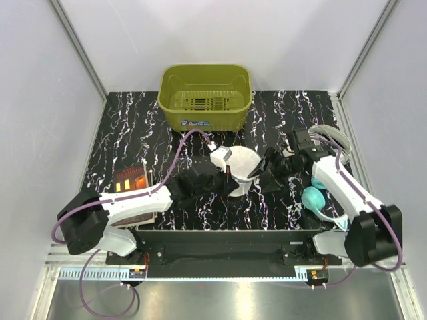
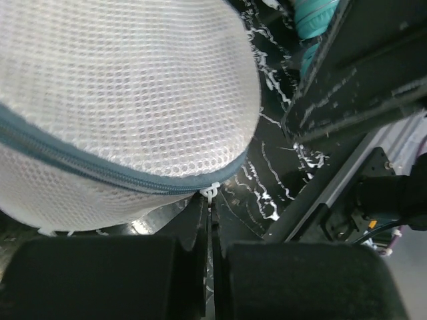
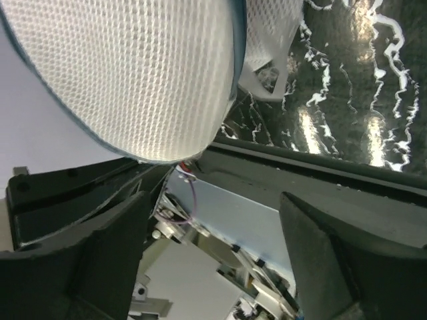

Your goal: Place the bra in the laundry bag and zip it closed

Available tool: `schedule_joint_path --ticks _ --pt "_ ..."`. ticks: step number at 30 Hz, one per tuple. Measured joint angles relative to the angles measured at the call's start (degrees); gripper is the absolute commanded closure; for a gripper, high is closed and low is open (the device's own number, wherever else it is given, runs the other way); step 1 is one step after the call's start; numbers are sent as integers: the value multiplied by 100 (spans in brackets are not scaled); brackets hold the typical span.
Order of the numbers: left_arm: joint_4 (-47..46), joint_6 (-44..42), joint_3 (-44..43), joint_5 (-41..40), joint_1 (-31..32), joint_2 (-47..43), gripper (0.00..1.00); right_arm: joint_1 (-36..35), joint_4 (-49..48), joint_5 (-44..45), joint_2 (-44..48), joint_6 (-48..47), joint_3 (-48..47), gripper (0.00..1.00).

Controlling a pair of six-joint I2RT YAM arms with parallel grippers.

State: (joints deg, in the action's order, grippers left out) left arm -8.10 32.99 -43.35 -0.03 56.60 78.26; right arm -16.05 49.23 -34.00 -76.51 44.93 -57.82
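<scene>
The laundry bag [image 1: 241, 167], a white round mesh pouch with a grey-blue zipper rim, stands tilted on edge at the table's middle. It fills the left wrist view [image 2: 120, 87] and the top of the right wrist view [image 3: 133, 73]. My left gripper [image 1: 229, 175] [image 2: 209, 207] is at the bag's left side, shut on the white zipper pull [image 2: 211, 193]. My right gripper [image 1: 264, 175] [image 3: 213, 207] is open at the bag's right side, its fingers wide apart and holding nothing. The red bra shows in no view.
An olive-green basket [image 1: 205, 97] stands at the back centre. A teal rounded item [image 1: 312, 199] lies at the front right, a white bowl-like item with a grey rim [image 1: 331, 137] behind the right arm. A dark box with orange marks [image 1: 131, 180] lies at the left.
</scene>
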Motion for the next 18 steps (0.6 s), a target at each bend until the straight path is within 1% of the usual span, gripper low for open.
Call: schedule_joint_path --ticks 4,6,11,14,15,18 --pt "-103 101 -103 144 48 101 100 0 -330 -164 525 756 435 28" --pt "-111 144 -125 192 72 105 100 0 -542 -203 560 1099 581 38" --pt "-192 181 -136 278 111 151 100 -2 -1163 -260 490 1823 863 43" --pt "-208 203 -175 328 142 223 100 -9 -1506 -308 247 2079 866 58" --pt "-214 205 -201 348 151 256 100 -9 -1565 -308 186 2107 866 71" --pt "-240 205 -275 396 168 365 100 -9 -1720 -308 15 2210 866 87"
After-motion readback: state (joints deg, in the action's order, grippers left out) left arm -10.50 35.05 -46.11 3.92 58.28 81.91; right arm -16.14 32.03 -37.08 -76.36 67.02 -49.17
